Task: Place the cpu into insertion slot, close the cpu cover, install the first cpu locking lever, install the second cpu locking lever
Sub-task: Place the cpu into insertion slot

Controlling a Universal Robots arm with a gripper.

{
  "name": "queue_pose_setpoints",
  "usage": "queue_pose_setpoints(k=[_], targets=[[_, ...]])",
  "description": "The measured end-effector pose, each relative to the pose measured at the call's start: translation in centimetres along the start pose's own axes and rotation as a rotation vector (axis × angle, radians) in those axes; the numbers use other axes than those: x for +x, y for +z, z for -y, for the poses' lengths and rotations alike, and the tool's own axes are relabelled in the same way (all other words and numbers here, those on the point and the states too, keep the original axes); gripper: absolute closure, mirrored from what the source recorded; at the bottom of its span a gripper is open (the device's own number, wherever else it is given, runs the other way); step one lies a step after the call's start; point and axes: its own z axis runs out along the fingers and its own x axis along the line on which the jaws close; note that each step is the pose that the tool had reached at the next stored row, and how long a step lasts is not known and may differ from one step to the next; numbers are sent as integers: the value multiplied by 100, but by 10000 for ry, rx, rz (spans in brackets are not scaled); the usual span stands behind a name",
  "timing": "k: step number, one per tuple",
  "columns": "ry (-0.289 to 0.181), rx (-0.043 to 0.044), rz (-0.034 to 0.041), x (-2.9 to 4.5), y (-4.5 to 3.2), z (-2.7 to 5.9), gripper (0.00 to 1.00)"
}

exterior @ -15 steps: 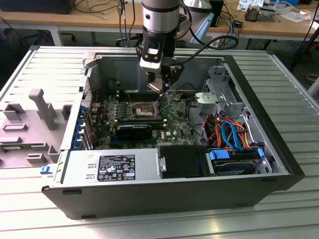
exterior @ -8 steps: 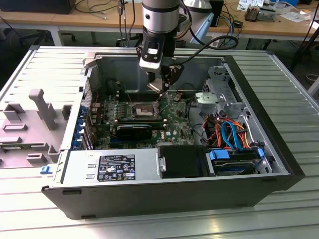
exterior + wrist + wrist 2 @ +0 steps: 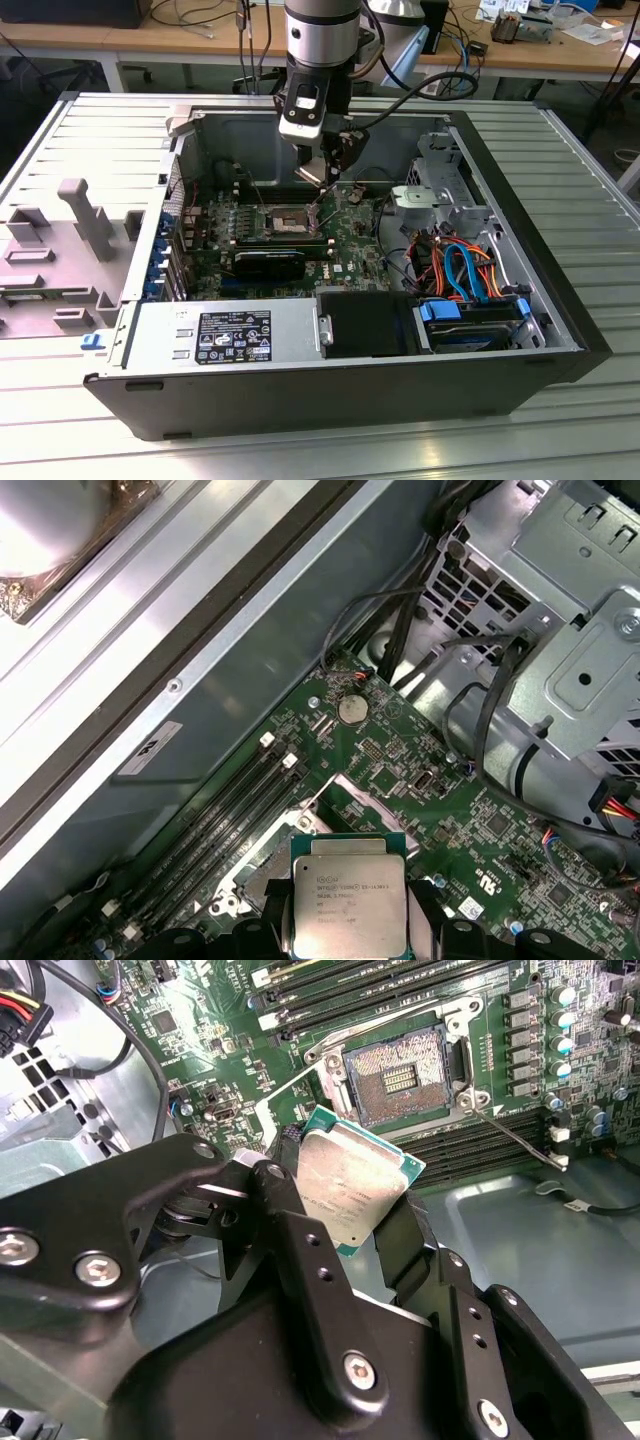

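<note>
Firstly, from the exterior view: reaching down into the open computer case (image 3: 300, 400), with the gripper (image 3: 328, 185) poised just above the green motherboard (image 3: 350, 245), slightly toward the exterior view's right of the insertion slot (image 3: 290, 218).

Next, in the second wrist view: clamped on the cpu (image 3: 350, 1185) by two opposite edges, holding it tilted, dull silver top toward the camera, well clear of the board. Beyond it, seeing the insertion slot (image 3: 405, 1070) bare and dark-centred. Taking the pale frame beside it for the cpu cover (image 3: 275, 1100), lifted out of the way, with one locking lever (image 3: 515, 1138) unhooked and angled outward.

Lastly, in the first wrist view: looking past the cpu (image 3: 348, 895) in the gripper's hold, with a corner of the slot partly hidden beneath it.

To place it well, judging from this: level the cpu first, square its edges to the slot's rim, centre it, then lower straight and gently — no sliding across the dark centre, no pressing. Let go only once seated flat.
</note>
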Motion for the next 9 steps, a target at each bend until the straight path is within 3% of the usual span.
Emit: queue_pose_setpoints(k=[9], targets=[[118,-3,10,0,0,0,46]])
